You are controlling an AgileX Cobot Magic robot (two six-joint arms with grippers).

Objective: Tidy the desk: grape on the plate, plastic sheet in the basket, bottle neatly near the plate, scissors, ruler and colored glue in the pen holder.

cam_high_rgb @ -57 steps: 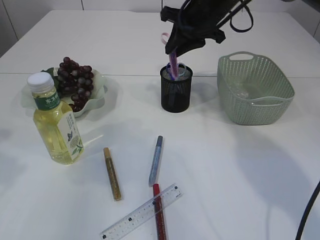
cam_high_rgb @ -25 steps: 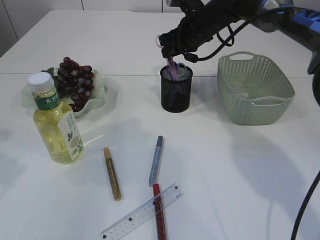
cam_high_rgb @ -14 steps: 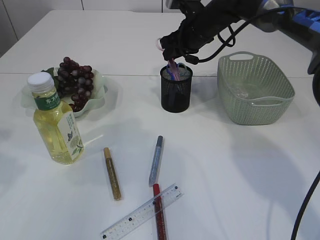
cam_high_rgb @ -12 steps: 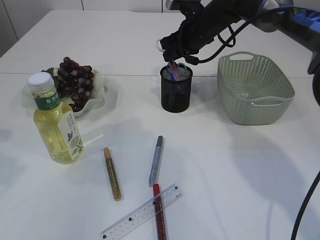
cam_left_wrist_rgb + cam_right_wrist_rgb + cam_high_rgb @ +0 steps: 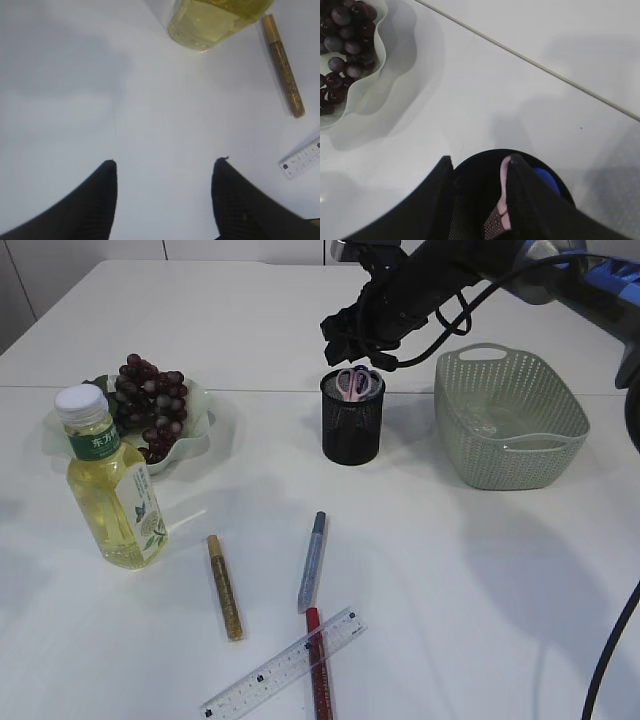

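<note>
We note the right gripper (image 5: 352,343) spread, fingers let go above the pen holder (image 5: 352,430), so the scissors (image 5: 357,382) stand inside; left gripper (image 5: 164,172) gapes empty

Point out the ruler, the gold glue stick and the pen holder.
ruler (image 5: 283,666): exterior view, middle of its clear strip.
gold glue stick (image 5: 225,587): exterior view, middle of its barrel.
pen holder (image 5: 351,433): exterior view, front of its black mesh wall.
</note>
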